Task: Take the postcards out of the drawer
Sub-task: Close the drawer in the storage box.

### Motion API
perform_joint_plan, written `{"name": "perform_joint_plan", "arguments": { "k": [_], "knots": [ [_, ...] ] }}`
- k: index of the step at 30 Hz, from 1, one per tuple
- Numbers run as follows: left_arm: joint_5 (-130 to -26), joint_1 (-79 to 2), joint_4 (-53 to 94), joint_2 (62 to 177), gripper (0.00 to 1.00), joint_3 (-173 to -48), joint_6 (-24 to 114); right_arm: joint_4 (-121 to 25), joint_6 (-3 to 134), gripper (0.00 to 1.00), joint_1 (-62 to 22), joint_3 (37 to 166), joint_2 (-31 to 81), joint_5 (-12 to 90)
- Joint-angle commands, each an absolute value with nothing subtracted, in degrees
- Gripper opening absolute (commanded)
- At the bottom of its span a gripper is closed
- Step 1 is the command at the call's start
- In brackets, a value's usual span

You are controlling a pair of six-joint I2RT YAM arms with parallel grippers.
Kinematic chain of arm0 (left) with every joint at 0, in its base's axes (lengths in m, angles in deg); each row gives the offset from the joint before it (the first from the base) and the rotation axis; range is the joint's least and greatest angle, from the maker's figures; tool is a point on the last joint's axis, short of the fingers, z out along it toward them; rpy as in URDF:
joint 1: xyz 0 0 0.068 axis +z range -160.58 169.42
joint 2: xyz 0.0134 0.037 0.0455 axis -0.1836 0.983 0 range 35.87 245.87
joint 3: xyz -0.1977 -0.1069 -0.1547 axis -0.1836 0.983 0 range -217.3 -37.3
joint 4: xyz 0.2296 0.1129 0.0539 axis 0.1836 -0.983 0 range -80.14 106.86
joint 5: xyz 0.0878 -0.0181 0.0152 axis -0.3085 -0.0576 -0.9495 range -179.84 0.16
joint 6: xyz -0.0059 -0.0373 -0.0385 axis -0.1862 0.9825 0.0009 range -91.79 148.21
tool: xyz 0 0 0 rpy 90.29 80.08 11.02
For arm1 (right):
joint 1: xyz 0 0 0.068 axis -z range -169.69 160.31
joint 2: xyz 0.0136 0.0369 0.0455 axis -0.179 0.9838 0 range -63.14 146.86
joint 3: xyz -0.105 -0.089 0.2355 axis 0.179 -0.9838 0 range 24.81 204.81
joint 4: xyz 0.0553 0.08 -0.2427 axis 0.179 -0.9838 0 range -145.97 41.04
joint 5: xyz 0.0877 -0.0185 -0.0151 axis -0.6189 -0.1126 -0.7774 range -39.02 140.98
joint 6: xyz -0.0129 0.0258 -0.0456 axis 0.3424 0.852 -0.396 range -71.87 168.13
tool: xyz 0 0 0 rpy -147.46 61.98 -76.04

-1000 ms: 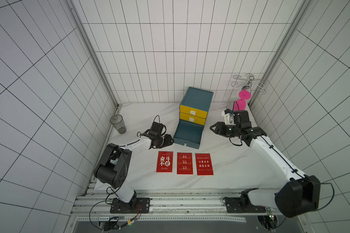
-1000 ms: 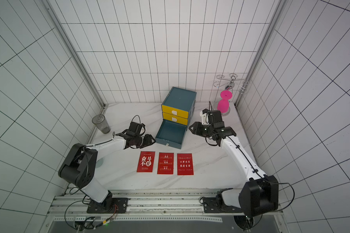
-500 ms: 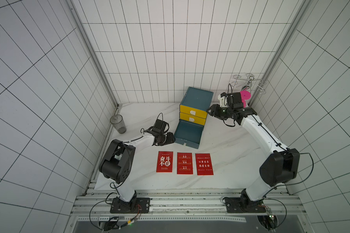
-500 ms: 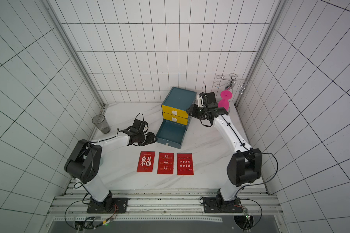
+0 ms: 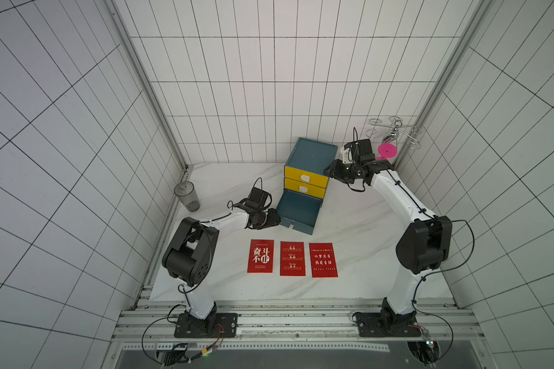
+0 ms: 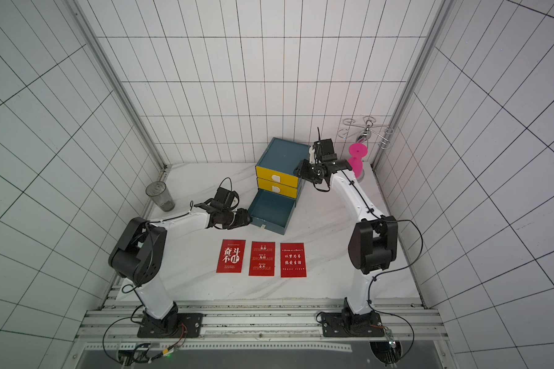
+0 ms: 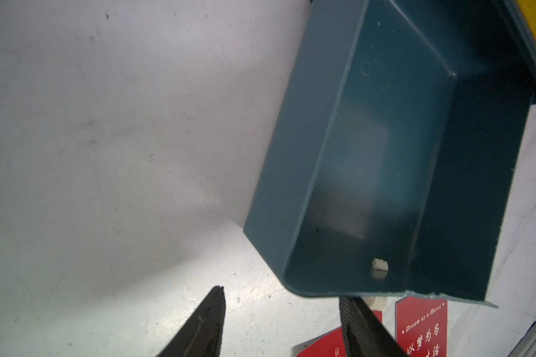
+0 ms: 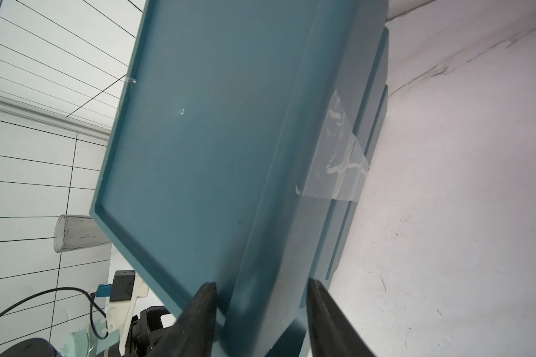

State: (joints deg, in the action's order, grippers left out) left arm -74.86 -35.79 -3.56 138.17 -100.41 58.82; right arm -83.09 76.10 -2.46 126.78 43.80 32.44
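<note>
Three red postcards point(image 5: 292, 258) point(image 6: 262, 258) lie flat in a row on the white table, in front of the drawer; two show partly in the left wrist view point(image 7: 421, 327). The teal bottom drawer point(image 5: 299, 211) point(image 6: 272, 211) point(image 7: 384, 154) is pulled out, with only a small white scrap inside. My left gripper point(image 5: 277, 220) point(image 6: 249, 219) point(image 7: 280, 295) is open, low at the drawer's front left corner, holding nothing. My right gripper point(image 5: 328, 172) point(image 6: 298, 172) point(image 8: 260, 286) is open, its fingers astride the top right edge of the teal cabinet point(image 5: 311, 156) point(image 8: 214, 123).
The cabinet has two shut yellow drawer fronts point(image 5: 306, 175). A clear cup point(image 5: 186, 195) point(image 6: 159, 195) stands at the back left by the wall. A pink hourglass-shaped thing point(image 5: 387, 150) and a metal wire rack point(image 5: 394, 131) stand at the back right corner.
My right arm swung from over the table right of the drawer up to the cabinet's top right corner. My left gripper edged closer to the drawer's front corner. The postcards stayed put.
</note>
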Motion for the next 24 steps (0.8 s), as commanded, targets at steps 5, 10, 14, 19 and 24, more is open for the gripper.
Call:
{"name": "perform_joint_plan", "arguments": {
  "k": [5, 10, 14, 19, 24],
  "knots": [
    [-76.11, -36.24, -2.4, 140.45, 0.58, -103.49, 59.49, -86.23, 74.4, 0.47, -2.15, 129.4, 45.93, 32.62],
    [-76.83, -36.55, -2.4, 141.44, 0.58, -104.76, 60.32, -86.93, 74.06, 0.44, -2.12, 129.6, 46.77, 31.64],
    [-77.8, -36.94, -2.14, 142.16, 0.58, -105.78, 61.7, -87.28, 73.84, 0.43, -2.14, 129.18, 46.99, 30.99],
    [-78.41, -37.38, -1.28, 143.59, 0.58, -107.1, 63.83, -87.2, 73.7, 0.43, -2.13, 128.61, 46.9, 30.62],
    [-78.24, -37.45, -0.33, 145.17, 0.58, -108.86, 65.43, -87.15, 73.97, 0.43, -2.13, 128.37, 46.99, 29.78]
  ]
}}
